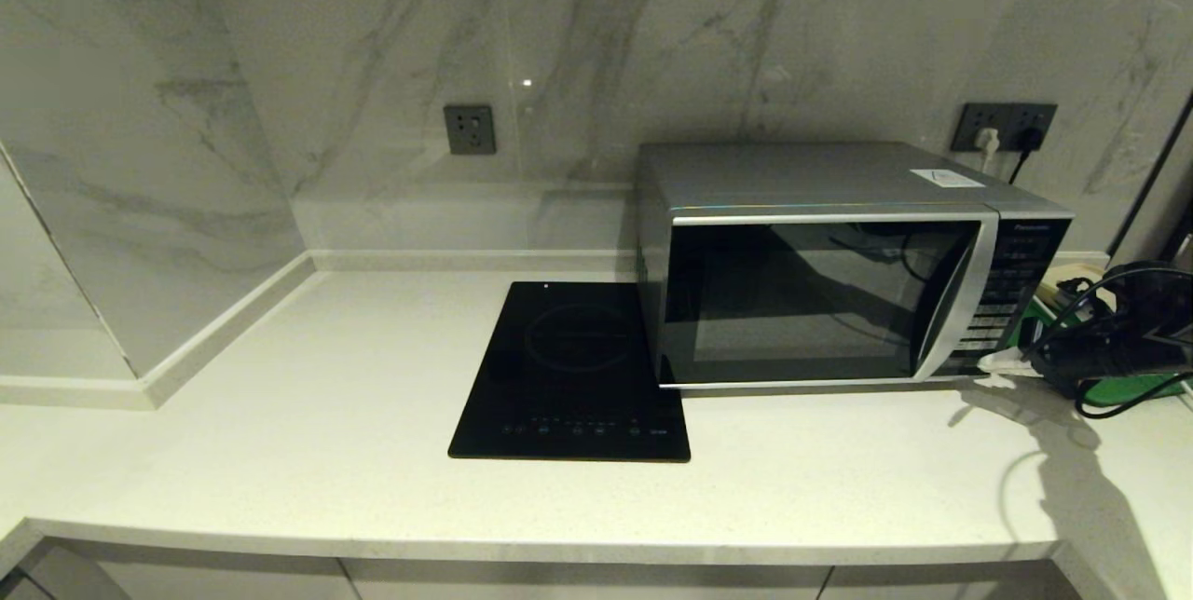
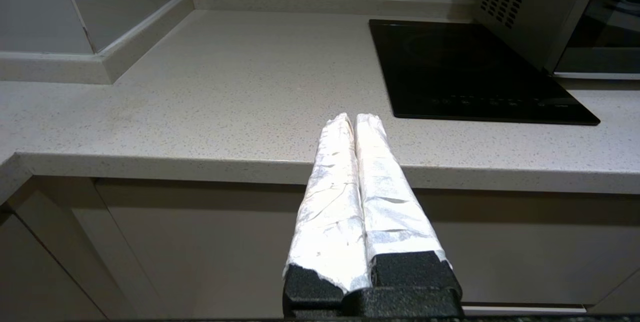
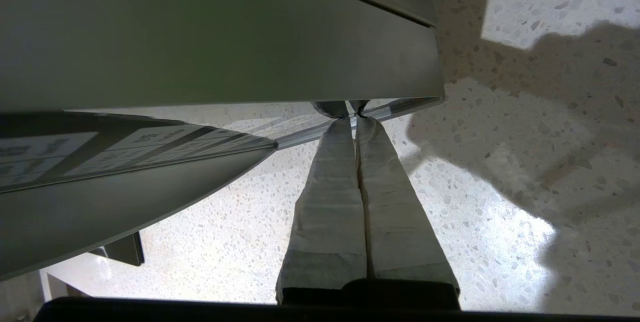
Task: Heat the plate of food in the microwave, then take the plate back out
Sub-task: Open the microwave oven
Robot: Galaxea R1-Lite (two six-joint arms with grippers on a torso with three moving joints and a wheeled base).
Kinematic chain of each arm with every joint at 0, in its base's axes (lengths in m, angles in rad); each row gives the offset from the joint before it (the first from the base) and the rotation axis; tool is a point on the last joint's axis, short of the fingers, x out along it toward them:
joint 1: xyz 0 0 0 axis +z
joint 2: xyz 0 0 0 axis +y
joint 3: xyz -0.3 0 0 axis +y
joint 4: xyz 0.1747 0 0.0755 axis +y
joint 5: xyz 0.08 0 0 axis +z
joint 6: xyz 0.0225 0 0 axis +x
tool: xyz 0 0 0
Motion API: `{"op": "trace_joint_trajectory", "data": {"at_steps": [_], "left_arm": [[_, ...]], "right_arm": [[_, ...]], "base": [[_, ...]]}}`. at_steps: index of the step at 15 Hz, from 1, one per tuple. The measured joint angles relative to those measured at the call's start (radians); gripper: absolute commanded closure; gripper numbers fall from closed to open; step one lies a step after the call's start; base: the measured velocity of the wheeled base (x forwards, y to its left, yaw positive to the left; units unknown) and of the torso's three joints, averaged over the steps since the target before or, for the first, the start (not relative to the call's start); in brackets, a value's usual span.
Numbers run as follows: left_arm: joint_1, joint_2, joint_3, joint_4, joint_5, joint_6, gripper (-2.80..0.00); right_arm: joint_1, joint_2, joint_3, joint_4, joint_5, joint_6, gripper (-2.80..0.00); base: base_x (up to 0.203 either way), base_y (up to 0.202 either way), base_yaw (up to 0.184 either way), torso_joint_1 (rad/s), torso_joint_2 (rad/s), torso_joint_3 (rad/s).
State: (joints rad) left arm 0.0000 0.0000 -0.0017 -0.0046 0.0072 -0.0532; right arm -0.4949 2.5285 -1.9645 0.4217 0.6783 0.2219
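Where marble walls [image 1: 373,41] meet, a pale speckled counter [image 1: 326,414] bears the microwave [image 1: 839,265].

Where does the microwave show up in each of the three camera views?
Head view: the microwave stands right of centre on the countertop, door closed, beside the black cooktop.
Left wrist view: only its vented side and door edge show, in the upper right corner.
Right wrist view: its side panel and door handle fill the upper left, seen from beside it.
Shared landmark: the speckled countertop.

Black induction cooktop [image 1: 570,375] flat on the pale speckled counter [image 1: 280,432]; two wall sockets [image 1: 469,129] on marble backsplash [image 1: 652,41].
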Motion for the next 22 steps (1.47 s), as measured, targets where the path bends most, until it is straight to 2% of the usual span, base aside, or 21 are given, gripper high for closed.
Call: {"op": "trace_joint_trajectory", "data": {"at_steps": [3, 6, 10, 13, 15, 17, 19, 22], "left_arm": [[0.0, 0.0, 0.0, 0.0, 0.0, 0.0, 0.0], [0.0, 0.0, 0.0, 0.0, 0.0, 0.0, 0.0], [0.0, 0.0, 0.0, 0.001, 0.0, 0.0, 0.0], [0.0, 0.0, 0.0, 0.0, 0.0, 0.0, 0.0], [0.0, 0.0, 0.0, 0.0, 0.0, 0.0, 0.0], [0.0, 0.0, 0.0, 0.0, 0.0, 0.0, 0.0], [0.0, 0.0, 0.0, 0.0, 0.0, 0.0, 0.0], [0.0, 0.0, 0.0, 0.0, 0.0, 0.0, 0.0]], "right_arm": [[-0.014, -0.025, 0.03, 0.08, -0.003, -0.032, 0.0], [-0.062, -0.095, 0.158, 0.187, 0.0, -0.157, 0.0], [-0.106, -0.28, 0.337, 0.209, 0.022, -0.253, 0.0], [-0.099, -0.472, 0.386, 0.23, 0.015, -0.28, 0.0], [-0.044, -0.607, 0.329, 0.304, -0.017, -0.284, 0.0], [0.036, -0.707, 0.186, 0.436, -0.05, -0.282, 0.0], [0.139, -0.78, 0.043, 0.583, -0.09, -0.263, 0.0], [0.348, -0.872, -0.021, 0.681, -0.232, -0.222, 0.0]], "base": [[0.0, 0.0, 0.0, 0.0, 0.0, 0.0], [0.0, 0.0, 0.0, 0.0, 0.0, 0.0], [0.0, 0.0, 0.0, 0.0, 0.0, 0.0], [0.0, 0.0, 0.0, 0.0, 0.0, 0.0], [0.0, 0.0, 0.0, 0.0, 0.0, 0.0], [0.0, 0.0, 0.0, 0.0, 0.0, 0.0], [0.0, 0.0, 0.0, 0.0, 0.0, 0.0], [0.0, 0.0, 0.0, 0.0, 0.0, 0.0]]}}
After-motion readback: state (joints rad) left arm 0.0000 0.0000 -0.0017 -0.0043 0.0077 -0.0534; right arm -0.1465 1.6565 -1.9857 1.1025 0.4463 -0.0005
